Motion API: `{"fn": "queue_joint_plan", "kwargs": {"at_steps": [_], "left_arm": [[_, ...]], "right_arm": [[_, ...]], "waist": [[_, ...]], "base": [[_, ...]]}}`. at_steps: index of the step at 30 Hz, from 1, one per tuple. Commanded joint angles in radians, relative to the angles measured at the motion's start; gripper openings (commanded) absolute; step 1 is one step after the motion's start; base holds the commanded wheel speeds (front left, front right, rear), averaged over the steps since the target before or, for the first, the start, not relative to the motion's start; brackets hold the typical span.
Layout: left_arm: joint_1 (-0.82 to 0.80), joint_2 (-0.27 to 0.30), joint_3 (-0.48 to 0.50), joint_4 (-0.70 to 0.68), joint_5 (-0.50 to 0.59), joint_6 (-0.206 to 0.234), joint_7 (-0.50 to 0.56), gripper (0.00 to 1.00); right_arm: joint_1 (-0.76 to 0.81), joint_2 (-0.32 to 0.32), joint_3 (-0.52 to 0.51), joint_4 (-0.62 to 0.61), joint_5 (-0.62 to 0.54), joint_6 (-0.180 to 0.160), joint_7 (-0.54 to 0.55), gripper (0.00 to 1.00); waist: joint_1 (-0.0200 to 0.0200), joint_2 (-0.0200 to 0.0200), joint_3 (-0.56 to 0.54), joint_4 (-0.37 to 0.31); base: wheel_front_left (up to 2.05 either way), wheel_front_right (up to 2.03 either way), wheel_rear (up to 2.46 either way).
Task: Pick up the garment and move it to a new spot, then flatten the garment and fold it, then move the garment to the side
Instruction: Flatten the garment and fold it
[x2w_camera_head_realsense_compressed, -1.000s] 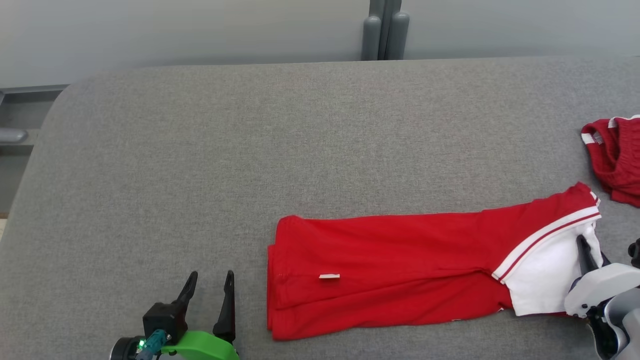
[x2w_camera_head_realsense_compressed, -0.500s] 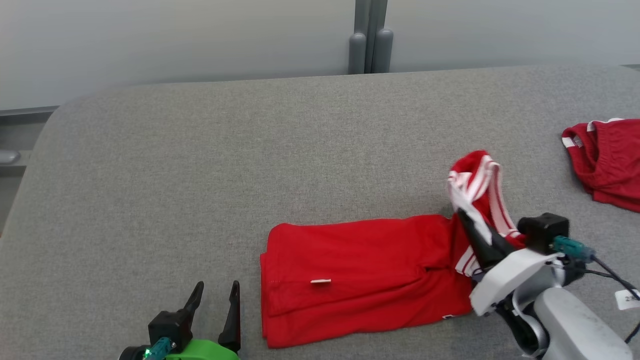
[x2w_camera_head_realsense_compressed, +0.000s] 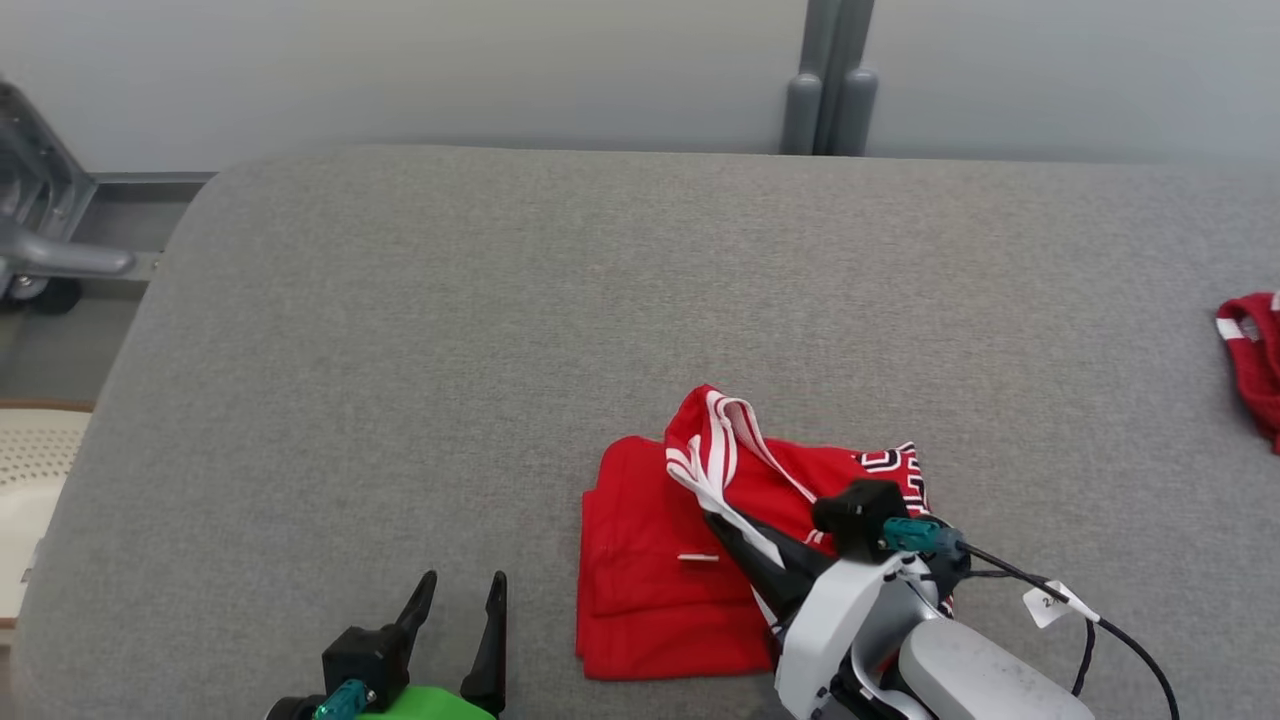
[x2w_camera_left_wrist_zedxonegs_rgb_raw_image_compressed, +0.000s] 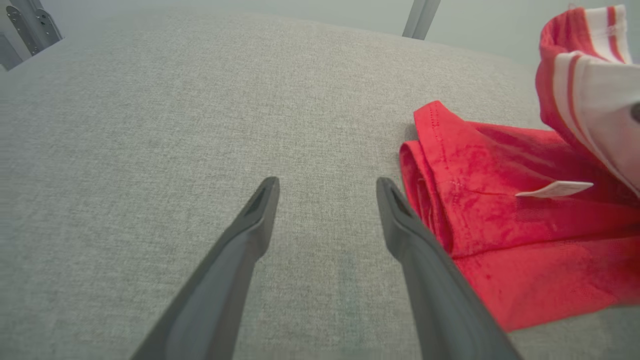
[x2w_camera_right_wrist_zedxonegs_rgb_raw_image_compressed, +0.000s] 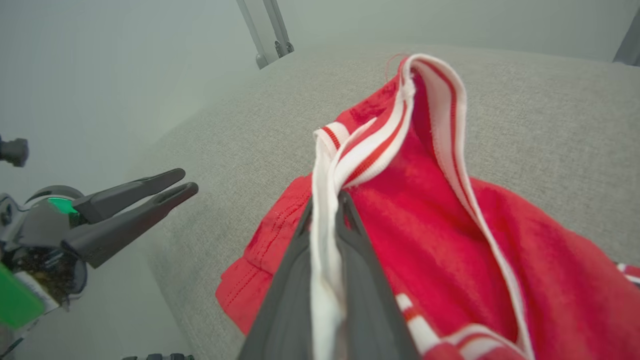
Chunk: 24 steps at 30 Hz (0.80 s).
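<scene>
A grey fabric-covered table (x2w_camera_head_realsense_compressed: 400, 350) spans the head view, with a pale grey wall (x2w_camera_head_realsense_compressed: 400, 70) behind it and a grey double post (x2w_camera_head_realsense_compressed: 828, 90) at the upper right. A second red garment (x2w_camera_head_realsense_compressed: 1255, 370) lies at the right edge.

The red garment with white striped trim (x2w_camera_head_realsense_compressed: 650, 590) lies lower centre. The right gripper (x2w_camera_head_realsense_compressed: 715, 518) reaches in from the lower right, fingers pointing to the upper left, clamped on the white striped band, which stands up in a loop above the cloth. The left gripper (x2w_camera_head_realsense_compressed: 462, 580) sits at the lower left, fingers spread wide and holding nothing, just beside the garment's folded edge.

Half a second earlier the striped end hung over the garment's right end. Now it is over the middle, near the small white tag (x2w_camera_head_realsense_compressed: 697, 557), and the cloth is doubled over itself. The whole view has also shifted.
</scene>
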Motion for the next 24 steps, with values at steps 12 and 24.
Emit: {"fn": "queue_joint_plan", "kwargs": {"at_steps": [12, 24], "left_arm": [[0.033, 0.002, -0.008, 0.013, -0.010, 0.009, 0.001, 1.00], [0.031, 0.002, 0.019, -0.013, -0.008, 0.019, 0.001, 1.00]], "right_arm": [[-0.121, 0.091, 0.023, 0.238, 0.011, 0.000, -0.091, 1.00], [-0.096, 0.003, -0.196, 0.175, 0.066, 0.000, -0.176, 1.00]], "waist": [[0.0000, 0.0000, 0.015, 0.159], [0.0000, 0.0000, 0.007, 0.073]], "base": [[0.00, 0.00, 0.00], [0.00, 0.00, 0.00]]}}
